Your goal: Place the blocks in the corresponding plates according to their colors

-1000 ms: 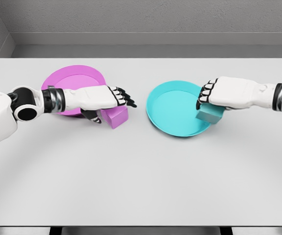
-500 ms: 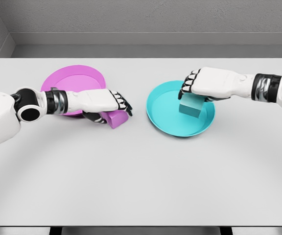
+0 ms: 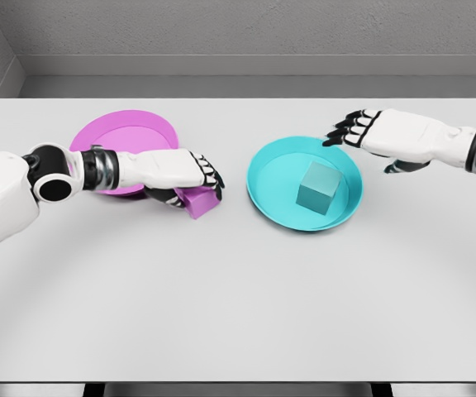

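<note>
Since the earlier pictures the right hand (image 3: 376, 134) has let go of the teal block (image 3: 317, 187) and drawn back to the far right rim of the teal plate (image 3: 264, 184), while the left hand (image 3: 180, 171) has closed further over the pink block (image 3: 198, 200). Left to right: the pink plate (image 3: 118, 131) lies on the grey table (image 3: 238, 298), its near part hidden under the left forearm and hand. The left hand's fingers are curled around the pink block, which sits tilted on the table just beside that plate's right edge, not inside it. A clear strip of table separates the pink block from the teal plate. The teal block rests inside the teal plate, right of its middle. The right hand hovers with fingers spread, holding nothing. The near half of the table lies open. Count: two plates, two blocks, two hands.
</note>
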Action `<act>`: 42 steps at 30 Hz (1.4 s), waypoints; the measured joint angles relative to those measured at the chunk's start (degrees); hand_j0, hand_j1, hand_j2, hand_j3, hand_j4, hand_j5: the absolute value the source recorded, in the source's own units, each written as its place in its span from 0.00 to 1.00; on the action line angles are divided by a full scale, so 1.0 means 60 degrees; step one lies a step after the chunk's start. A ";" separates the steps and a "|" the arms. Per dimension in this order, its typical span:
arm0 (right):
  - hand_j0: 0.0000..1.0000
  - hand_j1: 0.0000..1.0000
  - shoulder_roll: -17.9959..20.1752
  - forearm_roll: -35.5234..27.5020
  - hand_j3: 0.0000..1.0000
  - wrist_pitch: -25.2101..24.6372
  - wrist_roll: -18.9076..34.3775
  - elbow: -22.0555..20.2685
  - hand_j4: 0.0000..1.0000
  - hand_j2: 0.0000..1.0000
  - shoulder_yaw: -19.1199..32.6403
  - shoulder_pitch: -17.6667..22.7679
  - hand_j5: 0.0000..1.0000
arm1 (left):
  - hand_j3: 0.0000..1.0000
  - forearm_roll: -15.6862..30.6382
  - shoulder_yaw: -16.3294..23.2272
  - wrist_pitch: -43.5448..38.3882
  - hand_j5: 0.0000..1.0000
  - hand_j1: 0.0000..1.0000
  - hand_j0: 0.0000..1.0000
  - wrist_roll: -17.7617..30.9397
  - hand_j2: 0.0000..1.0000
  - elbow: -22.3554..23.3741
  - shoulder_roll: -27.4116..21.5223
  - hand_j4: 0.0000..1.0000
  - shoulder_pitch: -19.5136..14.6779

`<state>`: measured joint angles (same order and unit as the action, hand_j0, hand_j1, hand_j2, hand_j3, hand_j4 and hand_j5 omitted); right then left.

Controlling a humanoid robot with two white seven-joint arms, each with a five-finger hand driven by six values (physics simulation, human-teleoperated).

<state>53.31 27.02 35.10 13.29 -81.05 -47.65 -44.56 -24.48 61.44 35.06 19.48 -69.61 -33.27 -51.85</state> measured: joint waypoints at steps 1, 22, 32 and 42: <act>1.00 1.00 0.0146 -0.0143 1.00 -0.0001 -0.0086 -0.0003 1.00 1.00 0.0332 0.0325 1.00 | 0.68 -0.0001 0.0000 0.0003 0.68 0.68 0.68 0.0005 0.68 -0.0009 -0.0001 0.68 -0.0030; 1.00 1.00 0.0063 -0.1624 1.00 -0.0009 -0.1130 -0.1399 1.00 1.00 0.5289 0.5215 1.00 | 0.68 0.0051 -0.0233 0.0006 0.68 0.68 0.68 0.0012 0.68 -0.0384 0.0057 0.68 -0.0396; 1.00 1.00 -0.0060 -0.1641 1.00 -0.0010 -0.1101 -0.1542 1.00 1.00 0.5697 0.5230 1.00 | 0.68 0.0061 -0.0528 0.0006 0.68 0.68 0.68 0.0012 0.68 -0.0368 -0.0254 0.68 -0.0469; 1.00 1.00 -0.0052 -0.1641 1.00 -0.0010 -0.1096 -0.1547 1.00 1.00 0.5712 0.5230 1.00 | 0.68 0.0123 -0.1081 0.0006 0.68 0.68 0.68 0.0009 0.68 -0.0251 -0.0706 0.68 -0.0411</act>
<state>53.00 17.18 35.04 6.71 -90.33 -13.38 -13.18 -23.74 54.96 35.10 19.53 -71.12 -37.51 -54.32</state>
